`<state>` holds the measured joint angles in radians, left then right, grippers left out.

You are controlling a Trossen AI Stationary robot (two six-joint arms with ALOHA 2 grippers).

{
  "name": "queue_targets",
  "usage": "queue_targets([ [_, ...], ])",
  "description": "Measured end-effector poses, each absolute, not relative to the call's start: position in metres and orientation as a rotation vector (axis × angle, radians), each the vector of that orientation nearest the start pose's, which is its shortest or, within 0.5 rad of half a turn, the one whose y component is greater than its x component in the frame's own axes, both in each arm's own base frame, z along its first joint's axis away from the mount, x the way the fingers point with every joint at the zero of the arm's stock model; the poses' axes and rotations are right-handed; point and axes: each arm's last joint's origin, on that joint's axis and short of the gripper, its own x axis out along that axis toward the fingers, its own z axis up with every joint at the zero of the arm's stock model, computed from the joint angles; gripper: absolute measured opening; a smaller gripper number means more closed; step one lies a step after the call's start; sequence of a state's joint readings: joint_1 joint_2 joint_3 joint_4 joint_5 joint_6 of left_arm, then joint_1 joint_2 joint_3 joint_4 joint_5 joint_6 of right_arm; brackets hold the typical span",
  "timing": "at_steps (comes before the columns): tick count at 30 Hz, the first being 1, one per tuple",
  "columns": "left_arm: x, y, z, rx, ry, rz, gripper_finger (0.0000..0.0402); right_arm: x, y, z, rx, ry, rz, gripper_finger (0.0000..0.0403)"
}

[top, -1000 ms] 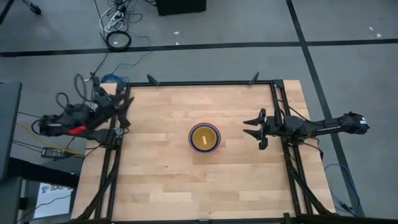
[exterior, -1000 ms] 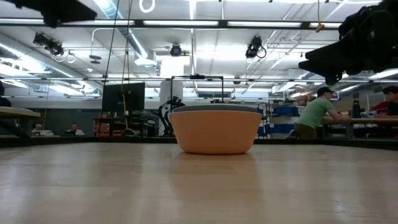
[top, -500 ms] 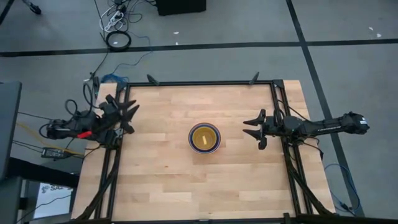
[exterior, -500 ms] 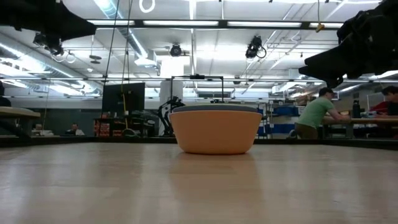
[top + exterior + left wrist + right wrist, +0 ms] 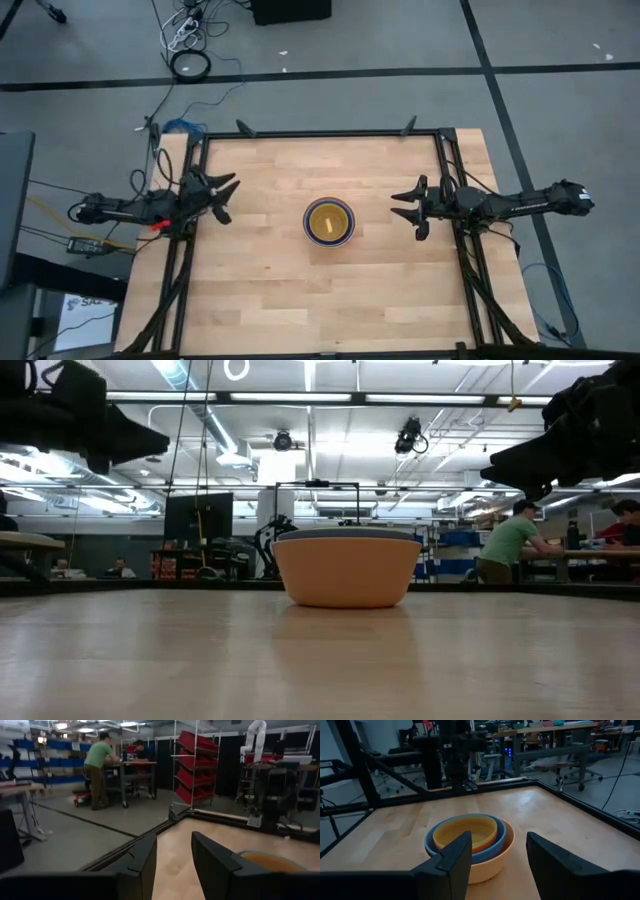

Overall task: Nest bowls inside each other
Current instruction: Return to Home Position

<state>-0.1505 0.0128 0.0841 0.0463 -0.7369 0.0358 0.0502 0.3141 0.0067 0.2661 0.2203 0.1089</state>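
A stack of nested bowls (image 5: pixel 329 221) stands on its base at the middle of the wooden table. The right wrist view shows an orange outer bowl (image 5: pixel 506 851), a blue bowl (image 5: pixel 492 851) inside it and a yellow-orange bowl (image 5: pixel 465 833) innermost. The low view shows the orange bowl (image 5: pixel 346 568) with a bluish rim above it. My left gripper (image 5: pixel 228 197) hangs open above the table's left edge, pointing level toward the bowls (image 5: pixel 270 861). My right gripper (image 5: pixel 405 207) is open at the table's right side, level, facing the stack and apart from it.
A black metal frame (image 5: pixel 320 133) runs along the table's far, left and right edges. Cables lie on the floor at the far left (image 5: pixel 188 45). People (image 5: pixel 508 540) work at benches in the room beyond the table.
My left gripper has come down and swung out from beside the left frame toward the table's near edge and the bowls, ending level over the left edge, still open. The bowls and my right gripper have kept still.
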Motion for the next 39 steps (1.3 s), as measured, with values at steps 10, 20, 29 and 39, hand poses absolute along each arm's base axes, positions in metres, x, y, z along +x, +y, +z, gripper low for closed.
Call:
queue_targets([
  [10, 0.093, 0.006, 0.170, 0.029, -0.029, 0.597, 0.0131, 0.117, 0.000, 0.164, 0.103, 0.033, -0.172, 0.0177],
  [20, 0.093, 0.006, 0.171, 0.024, -0.033, 0.597, 0.0131, 0.116, 0.000, 0.160, 0.134, 0.076, -0.176, 0.0177],
  [29, 0.093, 0.006, 0.171, 0.024, -0.033, 0.598, 0.0131, 0.116, -0.003, 0.163, 0.184, 0.030, -0.279, 0.0178],
  [39, 0.093, 0.006, 0.171, 0.024, -0.033, 0.598, 0.0131, 0.116, -0.005, 0.164, 0.300, -0.011, -0.317, 0.0178],
])
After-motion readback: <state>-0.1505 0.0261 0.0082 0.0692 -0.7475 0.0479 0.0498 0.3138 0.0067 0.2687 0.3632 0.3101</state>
